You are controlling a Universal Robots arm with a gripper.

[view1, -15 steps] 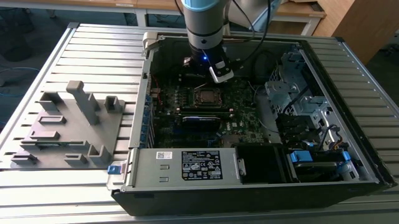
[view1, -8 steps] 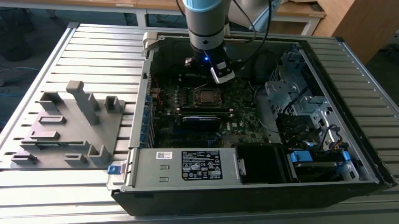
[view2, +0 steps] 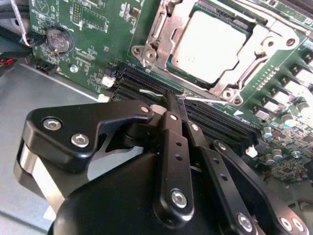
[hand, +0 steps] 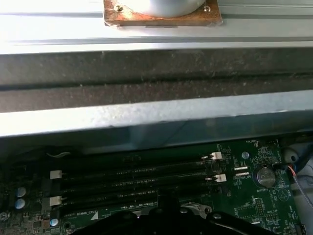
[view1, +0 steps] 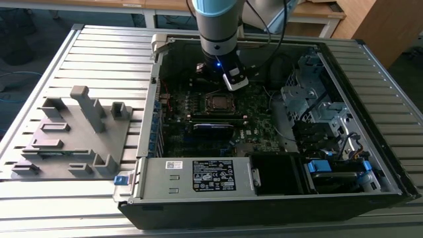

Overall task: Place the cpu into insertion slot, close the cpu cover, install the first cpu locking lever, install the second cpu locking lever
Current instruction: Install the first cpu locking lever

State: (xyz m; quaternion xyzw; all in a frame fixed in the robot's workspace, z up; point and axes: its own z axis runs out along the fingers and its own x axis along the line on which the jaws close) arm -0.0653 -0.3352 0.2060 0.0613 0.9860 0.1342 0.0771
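Cpu [view2: 210,41] under cpu cover [view2: 266,46] in second wrist view; tool [view2: 172,100] closed, grasp unclear; first wrist view: memory slots [hand: 132,171].

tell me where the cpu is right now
In the exterior view the cpu sits near the middle of the motherboard, inside the case. In the second wrist view the cover frames it, beside the memory slots.

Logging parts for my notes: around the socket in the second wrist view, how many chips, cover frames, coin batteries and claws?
Dull silver-grey square cpu: 1
Dark-silver metal cpu cover frame: 1
Round silver coin battery: 1
Black claw: 1
Total: 4
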